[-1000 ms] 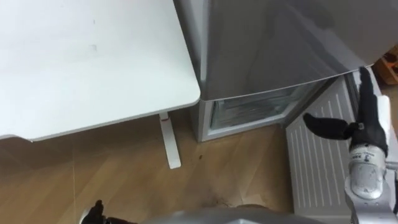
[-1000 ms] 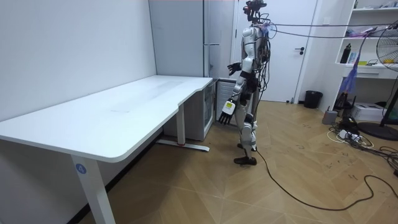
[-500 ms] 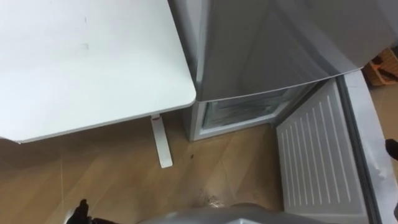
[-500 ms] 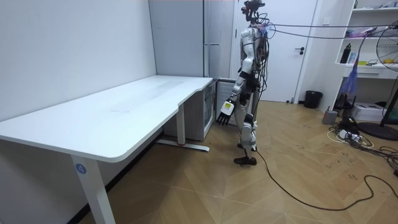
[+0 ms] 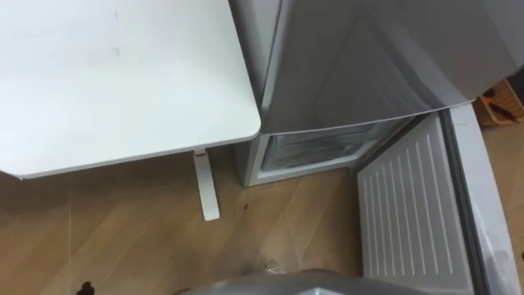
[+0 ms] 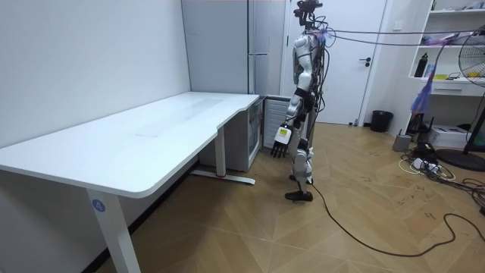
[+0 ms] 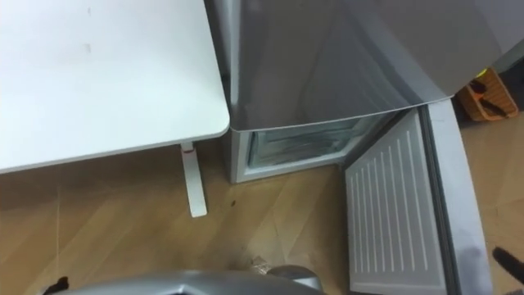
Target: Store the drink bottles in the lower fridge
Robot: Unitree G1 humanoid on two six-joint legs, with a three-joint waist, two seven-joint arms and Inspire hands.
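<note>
The grey fridge (image 5: 352, 57) stands straight ahead of me, right of the table. Its lower compartment (image 5: 315, 147) is open, with pale drawers inside. The lower door (image 5: 409, 213) is swung out towards me on the right, its ribbed white inner side facing left. A dark tip of my left hand (image 5: 84, 287) peeks in at the bottom left edge; in the room view the left hand (image 6: 282, 140) hangs by my thigh with relaxed fingers and holds nothing. A dark tip of my right hand (image 7: 508, 260) shows at the lower right, beside the door's outer edge.
A white table (image 5: 106, 74) fills the upper left, its corner close to the fridge, with a white leg (image 5: 205, 184) on the wooden floor. An orange object (image 7: 483, 92) lies beyond the fridge on the right. Behind me, shelves (image 6: 455, 45) and a fan (image 6: 474, 61) stand.
My right hand, raised open beside the lower door a second ago, has dropped to the picture's lower edge. The left hand has sunk lower too. The head view shifted slightly.
</note>
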